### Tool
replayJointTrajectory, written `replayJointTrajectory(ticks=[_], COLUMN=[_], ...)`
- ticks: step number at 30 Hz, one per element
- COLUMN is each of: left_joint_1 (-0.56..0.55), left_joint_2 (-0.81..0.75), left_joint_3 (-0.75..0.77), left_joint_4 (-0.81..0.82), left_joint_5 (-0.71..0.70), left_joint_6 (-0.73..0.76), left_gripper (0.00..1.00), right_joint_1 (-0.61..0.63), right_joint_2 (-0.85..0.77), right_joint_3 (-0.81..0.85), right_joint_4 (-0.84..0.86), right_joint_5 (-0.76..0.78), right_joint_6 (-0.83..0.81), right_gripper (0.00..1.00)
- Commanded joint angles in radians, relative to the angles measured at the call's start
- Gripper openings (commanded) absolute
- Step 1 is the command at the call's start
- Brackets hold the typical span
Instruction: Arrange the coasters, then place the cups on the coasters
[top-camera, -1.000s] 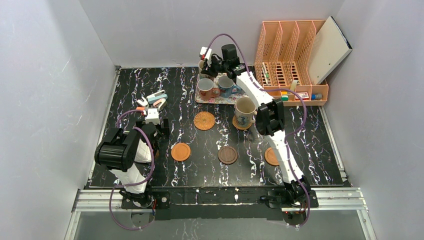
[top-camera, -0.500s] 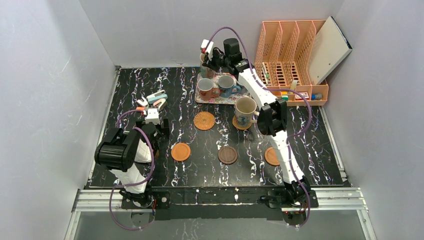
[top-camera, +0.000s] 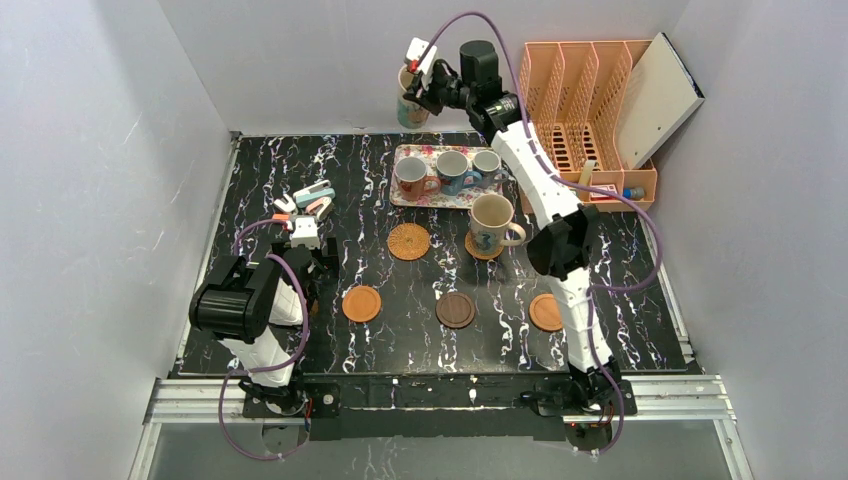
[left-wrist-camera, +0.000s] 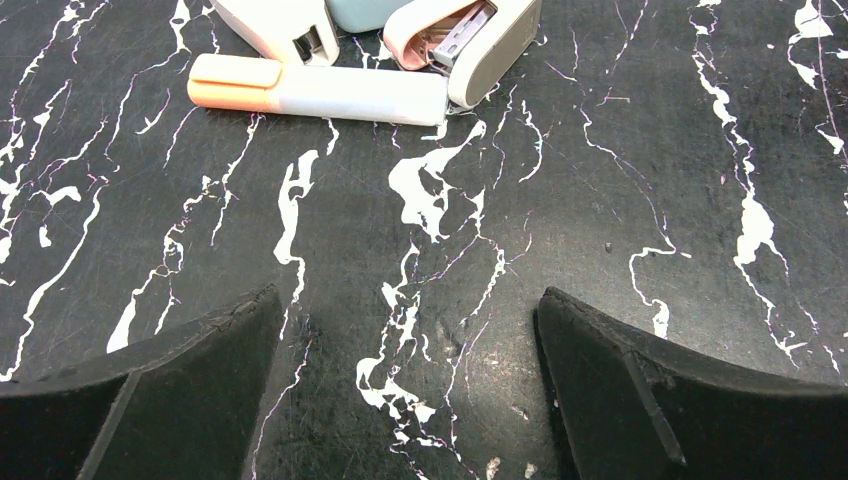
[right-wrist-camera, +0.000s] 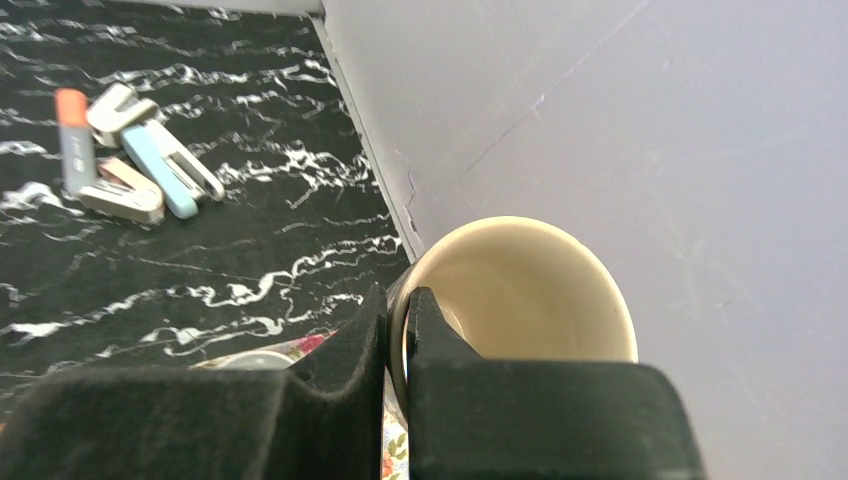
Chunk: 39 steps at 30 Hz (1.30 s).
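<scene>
Right tool (top-camera: 414, 88) pinching cream cup (top-camera: 407, 108) rim, cup hanging below, high over tray (top-camera: 432, 152).

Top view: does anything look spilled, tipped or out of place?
Nothing spilled or damaged. Worth watching: the right gripper pinches only the rim of a cream mug between its fingers, high beside the back wall. The second cream mug sits upright on its coaster; the reddish-brown mug, blue mug and small mug stand on the floral tray.
</scene>
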Motion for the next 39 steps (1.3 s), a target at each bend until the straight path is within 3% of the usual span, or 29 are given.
replayJointTrajectory(ticks=[1,12,20,26,39], left_joint_1=[0.005,0.005,0.005,0.005,0.005], left_joint_2=[-0.001,-0.001,-0.001,-0.001,-0.001], left_joint_3=[0.014,0.014,0.014,0.014,0.014], left_joint_4=[0.014,0.014,0.014,0.015,0.014], left_joint_5=[-0.029,-0.028,-0.029,-0.029,-0.029], left_joint_6=[-0.006,-0.007,-0.006,-0.006,-0.007], left_gripper=[0.98,0.98,0.98,0.98,0.98], right_joint_1=[0.062,0.257,0.368,0.394,0.393], right_joint_2=[-0.240,-0.500,-0.604,-0.624,-0.597], right_joint_3=[-0.033,-0.342,-0.575,-0.734,-0.898], right_joint_4=[0.082,-0.044,-0.068,0.010,0.185], right_joint_5=[0.032,0.261,0.434,0.607,0.761], right_joint_6=[-0.022,0.049,0.129,0.227,0.375], right_gripper=[0.01,0.01,0.01,0.01,0.01])
